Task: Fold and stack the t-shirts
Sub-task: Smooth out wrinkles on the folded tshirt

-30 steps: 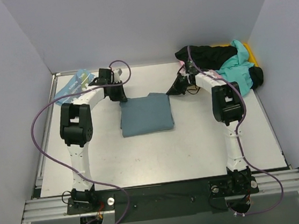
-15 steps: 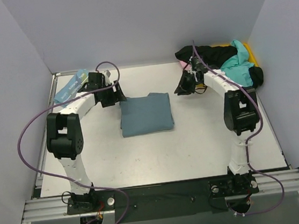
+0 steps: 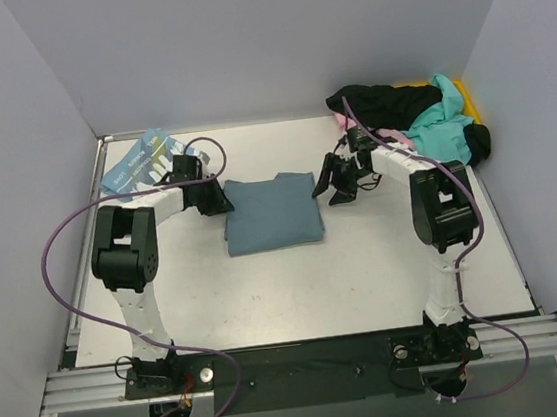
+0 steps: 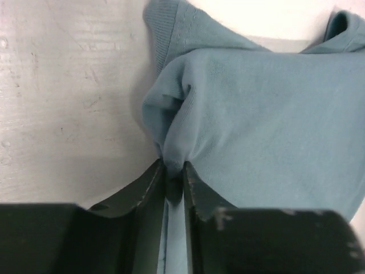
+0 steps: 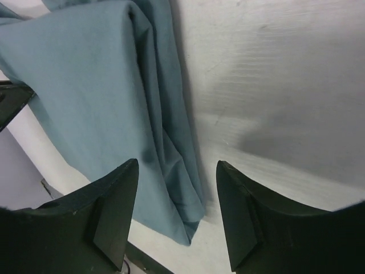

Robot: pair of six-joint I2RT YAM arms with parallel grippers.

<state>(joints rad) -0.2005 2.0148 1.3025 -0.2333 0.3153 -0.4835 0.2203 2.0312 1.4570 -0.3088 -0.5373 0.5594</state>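
Note:
A slate-teal t-shirt lies folded in a rough square in the middle of the table. My left gripper is at its left edge. In the left wrist view that gripper is shut on a pinched fold of the teal cloth. My right gripper is at the shirt's right edge, open. In the right wrist view the shirt's edge lies under and between the spread jaws of that gripper. A light-blue t-shirt with white letters lies at the back left.
At the back right a heap of shirts, black and turquoise with a bit of pink, hangs over a yellow bin. Grey walls close in the table on three sides.
My left gripper opened, moved onto the teal shirt's left edge and shut on a fold. My right gripper opened and came forward to the shirt's right edge.

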